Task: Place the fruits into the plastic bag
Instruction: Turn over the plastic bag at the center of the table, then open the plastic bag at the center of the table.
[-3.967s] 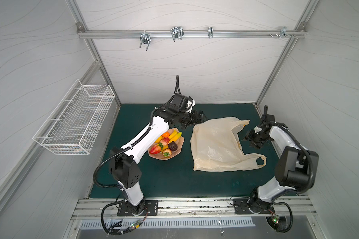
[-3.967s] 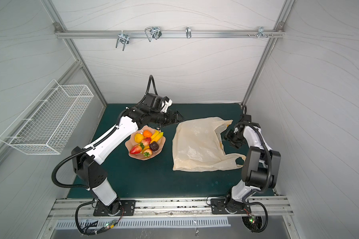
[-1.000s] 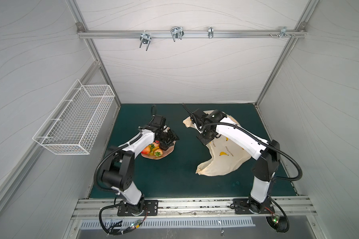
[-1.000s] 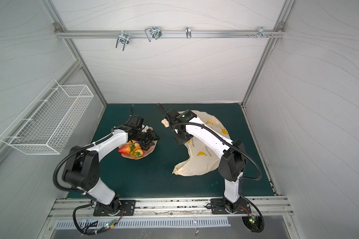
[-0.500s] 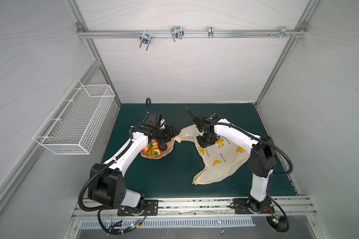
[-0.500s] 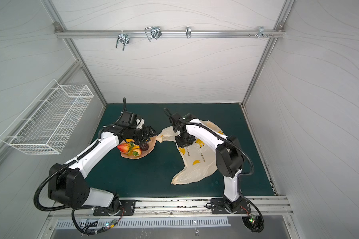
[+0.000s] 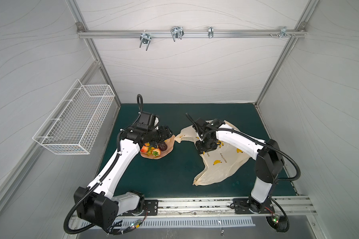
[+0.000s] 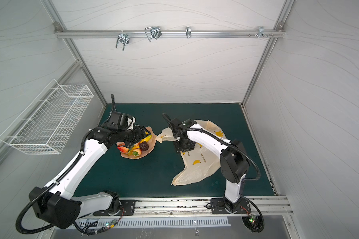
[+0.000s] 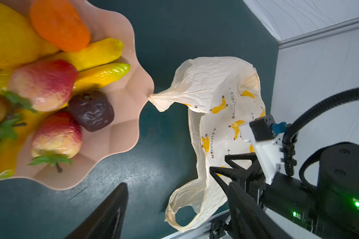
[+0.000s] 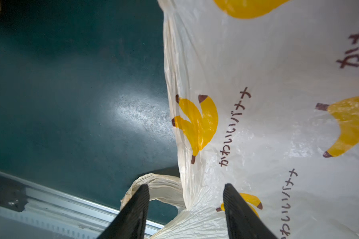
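Straddling the bag (image 10: 257, 128) rim with right gripper (image 10: 186, 192) spread, pinching nothing; hovering near the plate (image 9: 121, 128) with left gripper (image 9: 177, 186) wide, empty.

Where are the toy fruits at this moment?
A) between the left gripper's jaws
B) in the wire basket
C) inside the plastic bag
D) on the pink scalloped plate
D: the fruits sit piled on the pink scalloped plate, with the plastic bag lying beside it.

The fruits (image 9: 50, 87) sit heaped on the plate (image 9: 122, 128), the crumpled plastic bag (image 9: 216, 87) lying just beside.
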Robot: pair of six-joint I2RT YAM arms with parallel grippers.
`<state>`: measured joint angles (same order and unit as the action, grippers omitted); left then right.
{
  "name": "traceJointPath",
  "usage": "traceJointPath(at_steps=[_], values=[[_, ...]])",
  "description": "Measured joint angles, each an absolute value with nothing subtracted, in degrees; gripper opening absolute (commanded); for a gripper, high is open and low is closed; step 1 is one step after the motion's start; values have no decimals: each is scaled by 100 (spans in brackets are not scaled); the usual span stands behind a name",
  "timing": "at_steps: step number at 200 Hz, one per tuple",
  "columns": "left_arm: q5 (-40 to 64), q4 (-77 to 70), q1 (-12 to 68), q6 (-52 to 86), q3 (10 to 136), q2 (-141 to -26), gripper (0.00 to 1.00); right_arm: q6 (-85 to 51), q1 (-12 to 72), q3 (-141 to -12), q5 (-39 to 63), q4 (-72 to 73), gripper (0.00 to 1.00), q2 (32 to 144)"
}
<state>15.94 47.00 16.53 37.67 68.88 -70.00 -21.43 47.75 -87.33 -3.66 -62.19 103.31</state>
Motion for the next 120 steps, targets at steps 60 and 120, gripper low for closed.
traceJointPath(at_steps=[60,120], values=[[762,5120,1649,3616,7417,-6611,78,-2119,5249,-8696,-1400,-6228,59,10691],[255,5260,1649,3579,7435,-6128,79,-1986,5365,-8573,-2429,-6016,24,11229]])
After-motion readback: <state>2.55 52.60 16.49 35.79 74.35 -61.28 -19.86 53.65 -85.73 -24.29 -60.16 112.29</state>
